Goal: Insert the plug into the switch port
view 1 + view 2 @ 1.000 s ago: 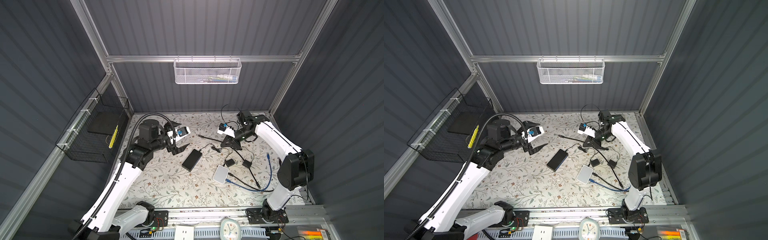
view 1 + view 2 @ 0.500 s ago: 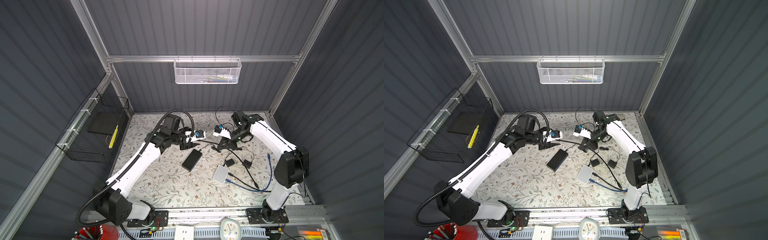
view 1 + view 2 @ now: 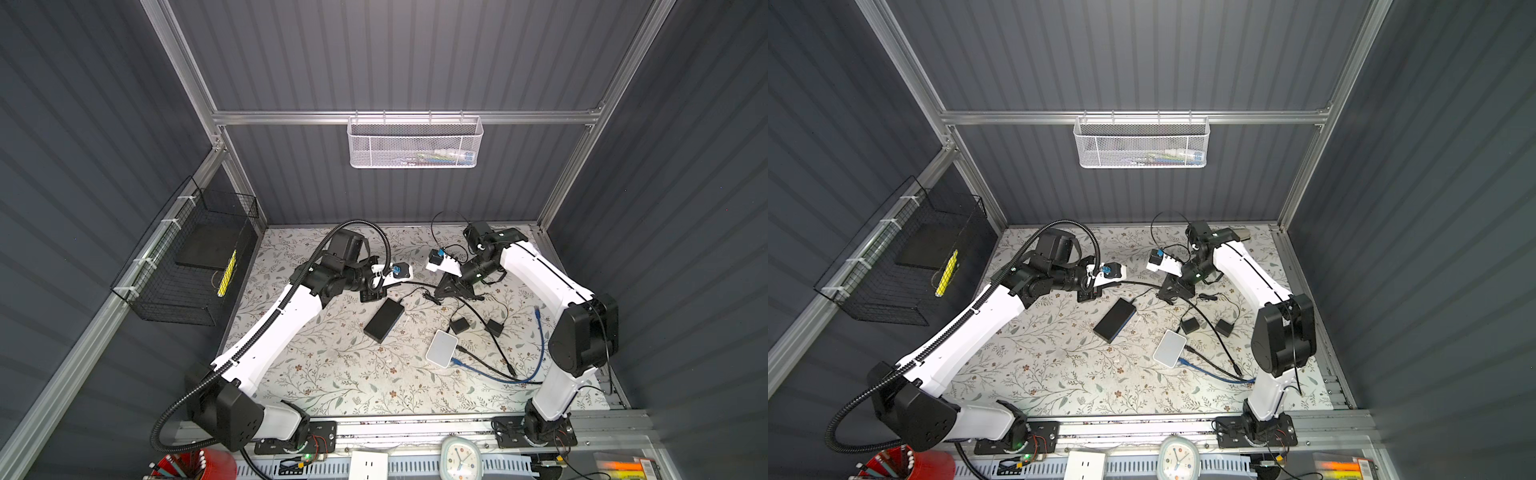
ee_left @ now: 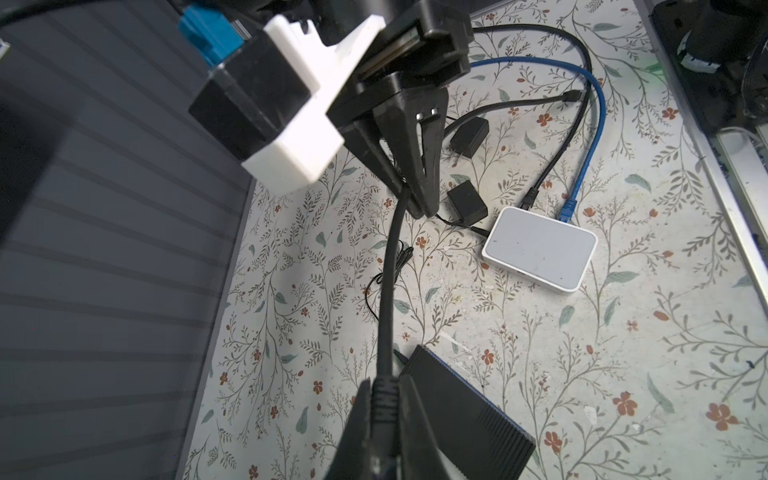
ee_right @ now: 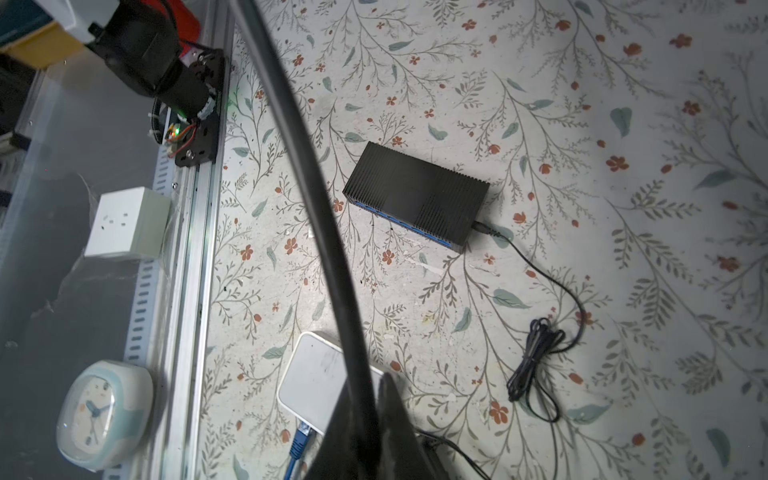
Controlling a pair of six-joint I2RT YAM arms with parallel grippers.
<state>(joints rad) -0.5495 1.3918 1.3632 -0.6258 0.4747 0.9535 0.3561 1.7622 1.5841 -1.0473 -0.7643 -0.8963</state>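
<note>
Noted left hand clenched on black cable right at its boot; plug hidden between the fingers. Farther along the same cable, found right hand straddling it; cannot tell whether gripping or slack. Logged black switch flat on the bench, just beside the left hand, with blue ports along one long side and thin lead in its end. Spotted white box nearby, blue cable at its edge.

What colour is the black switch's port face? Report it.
Blue, a strip along one long side of the black switch; clearest in the right wrist view.
</note>
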